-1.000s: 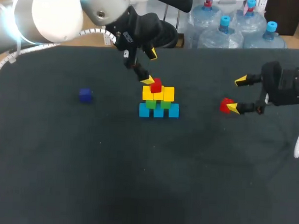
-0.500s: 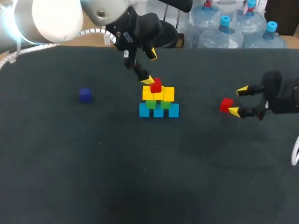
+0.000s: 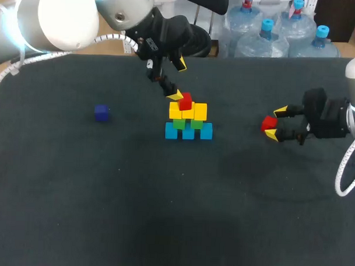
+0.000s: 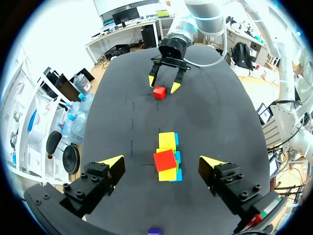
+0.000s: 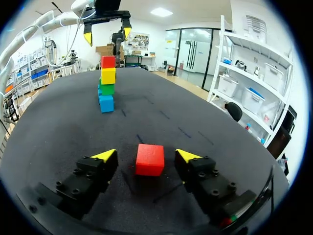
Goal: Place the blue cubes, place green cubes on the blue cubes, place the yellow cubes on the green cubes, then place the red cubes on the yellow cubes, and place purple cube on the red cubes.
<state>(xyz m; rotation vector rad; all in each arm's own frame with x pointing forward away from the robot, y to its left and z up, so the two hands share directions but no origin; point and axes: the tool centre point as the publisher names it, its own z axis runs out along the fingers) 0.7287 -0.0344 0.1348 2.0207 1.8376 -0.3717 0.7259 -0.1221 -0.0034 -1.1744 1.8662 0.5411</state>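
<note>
A stack stands mid-table: blue cubes (image 3: 188, 131), green cubes (image 3: 187, 123), yellow cubes (image 3: 188, 112) and one red cube (image 3: 185, 102) on top. My left gripper (image 3: 178, 79) hangs open just above and behind that red cube (image 4: 165, 160), touching nothing. A second red cube (image 3: 269, 123) lies on the table to the right. My right gripper (image 3: 277, 123) is low around it, open. In the right wrist view this cube (image 5: 150, 159) sits between the fingers with a small gap on each side. A purple cube (image 3: 101, 112) lies alone at the left.
The black table (image 3: 175, 203) carries nothing else in its front half. The stack (image 5: 106, 83) stands well ahead of my right gripper, with my left gripper (image 5: 104, 27) above it.
My right gripper came down until the loose red cube lay between its fingers, and the fingers have narrowed. The left arm and the stack have not moved.
</note>
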